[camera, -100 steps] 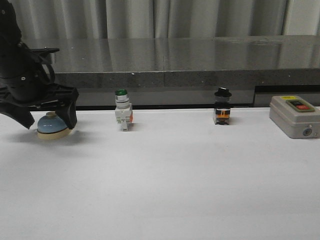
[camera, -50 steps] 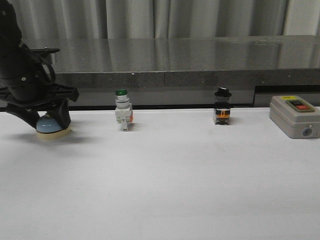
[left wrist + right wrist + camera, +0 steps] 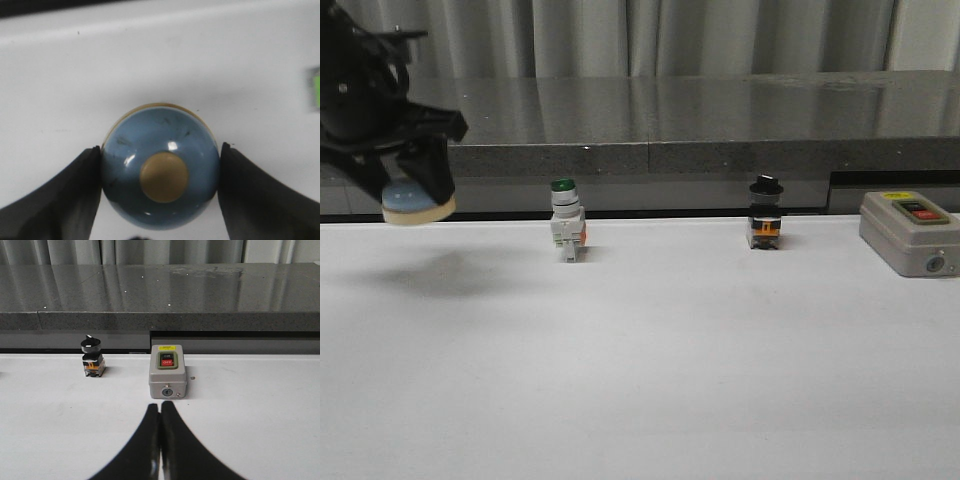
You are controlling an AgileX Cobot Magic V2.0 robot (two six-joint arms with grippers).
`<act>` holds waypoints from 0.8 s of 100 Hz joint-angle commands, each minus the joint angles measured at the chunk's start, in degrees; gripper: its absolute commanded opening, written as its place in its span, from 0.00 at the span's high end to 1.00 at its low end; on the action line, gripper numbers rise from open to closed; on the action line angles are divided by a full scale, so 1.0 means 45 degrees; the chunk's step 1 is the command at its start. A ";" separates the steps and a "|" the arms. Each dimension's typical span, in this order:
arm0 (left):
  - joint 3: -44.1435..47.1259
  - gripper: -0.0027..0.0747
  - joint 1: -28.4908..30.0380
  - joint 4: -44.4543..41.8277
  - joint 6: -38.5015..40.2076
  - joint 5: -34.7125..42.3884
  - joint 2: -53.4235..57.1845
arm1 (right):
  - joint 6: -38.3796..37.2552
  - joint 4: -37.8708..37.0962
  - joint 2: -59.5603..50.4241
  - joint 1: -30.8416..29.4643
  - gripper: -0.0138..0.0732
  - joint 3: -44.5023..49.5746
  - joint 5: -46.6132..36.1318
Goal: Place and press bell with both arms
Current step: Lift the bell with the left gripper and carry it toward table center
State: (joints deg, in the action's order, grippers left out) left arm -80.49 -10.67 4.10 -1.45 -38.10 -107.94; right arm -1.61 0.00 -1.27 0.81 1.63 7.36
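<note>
The left gripper (image 3: 405, 185) pinches the bell (image 3: 417, 203) and holds it in the air above the far left of the white table (image 3: 650, 350), with a soft shadow on the surface beneath it. In the left wrist view the black fingers (image 3: 60, 195) press against opposite sides of the bell's (image 3: 160, 167) light-blue dome, the tan round button on top facing the camera and a thin cream rim of the base showing behind the dome.

The right gripper (image 3: 160, 412) has its two fingertips pressed together — nothing between them — and is held well above the table, back from the grey switch box (image 3: 167, 370), which carries a green and a red button and a yellow label.

Along the back edge of the table stand a green-capped white push-button switch (image 3: 566, 231), a black-knobbed selector switch (image 3: 765, 213) and, at the far right, the grey switch box (image 3: 908, 231) — all well apart from the bell.
</note>
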 commanded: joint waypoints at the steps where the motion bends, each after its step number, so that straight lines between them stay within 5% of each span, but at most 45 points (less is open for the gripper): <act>1: -0.0366 0.69 -0.0480 0.0089 -0.0051 -0.0008 0.1734 | 0.0042 -0.0176 -0.0159 0.0013 0.91 -0.0212 -0.1166; 33: -0.0366 0.69 -0.3324 0.0117 -0.0069 -0.0260 0.2885 | 0.0042 -0.0176 -0.0159 0.0013 0.91 -0.0212 -0.1166; 80: -0.0366 0.69 -0.7040 0.0248 -0.0069 0.1790 -0.0373 | 0.0042 -0.0176 -0.0159 0.0013 0.91 -0.0212 -0.1166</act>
State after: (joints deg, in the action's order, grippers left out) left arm -80.49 -40.63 4.63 -1.85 -34.58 -109.60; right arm -1.61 0.00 -1.27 0.81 1.63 7.36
